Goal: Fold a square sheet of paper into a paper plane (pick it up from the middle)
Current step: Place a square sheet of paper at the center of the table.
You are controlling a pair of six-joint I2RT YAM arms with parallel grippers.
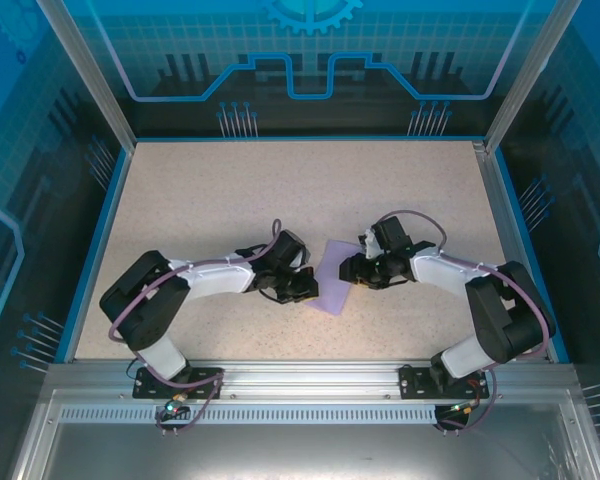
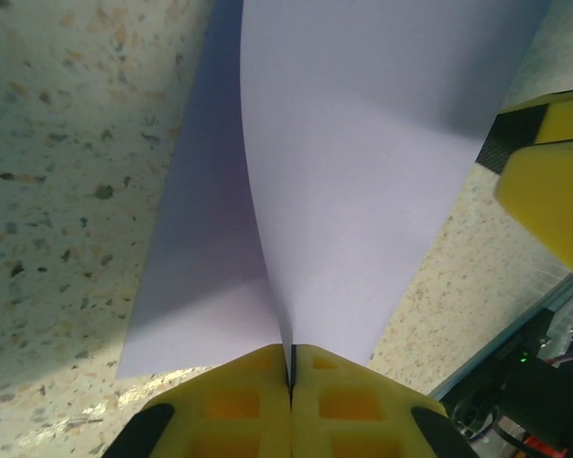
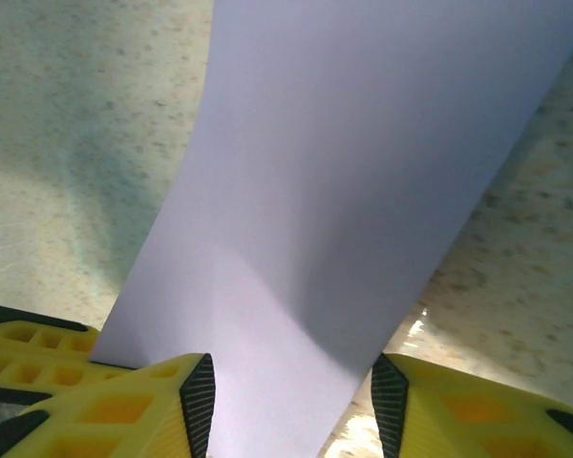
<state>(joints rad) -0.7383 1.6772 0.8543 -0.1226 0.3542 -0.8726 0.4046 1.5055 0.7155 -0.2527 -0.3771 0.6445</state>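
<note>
The square sheet of paper (image 1: pixel 334 283) is lavender and lies bent between the two grippers at the table's middle. My left gripper (image 2: pixel 290 377) is shut on its near edge. From the pinch, one layer lies flat on the table and the other (image 2: pixel 363 143) curves upward. In the top view the left gripper (image 1: pixel 302 289) sits at the sheet's left side and the right gripper (image 1: pixel 351 271) at its right side. My right gripper (image 3: pixel 291 386) is open, and the paper (image 3: pixel 344 191) runs through the gap without being clamped. The paper plane is not yet folded.
The speckled beige table (image 1: pixel 280 190) is ringed by a blue rim and clear enclosure walls with metal posts (image 1: pixel 85 75). Two yellow fingers of the right gripper (image 2: pixel 554 191) show at the right of the left wrist view. An aluminium rail (image 1: pixel 300 375) runs along the near edge.
</note>
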